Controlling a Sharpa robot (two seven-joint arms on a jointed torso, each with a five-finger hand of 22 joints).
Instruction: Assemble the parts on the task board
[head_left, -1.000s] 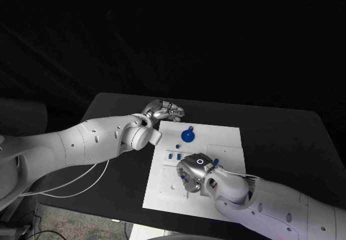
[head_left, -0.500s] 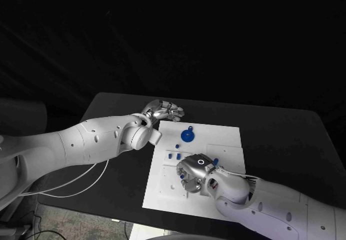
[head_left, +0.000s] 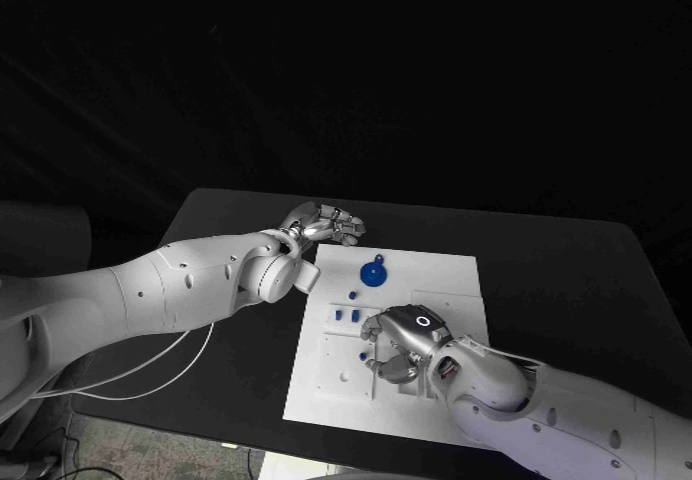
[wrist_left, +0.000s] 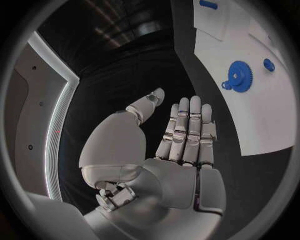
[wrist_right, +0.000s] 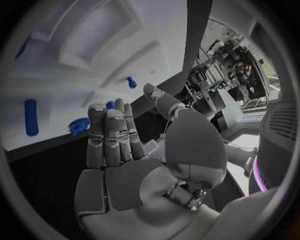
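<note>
Over the task board (head_left: 433, 275), your right hand (head_left: 400, 340) hovers with fingers partly curled, empty; left hand (head_left: 326, 222) likewise partly curled near the blue gear (head_left: 374, 273).

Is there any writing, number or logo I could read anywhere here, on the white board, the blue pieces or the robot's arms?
None can be read.
Task board: plain white, no print visible.
Blue gear and the other blue parts: no markings visible.
Right hand: a small ring-shaped mark on its back, a sign rather than text.
Left hand: no lettering visible.
</note>
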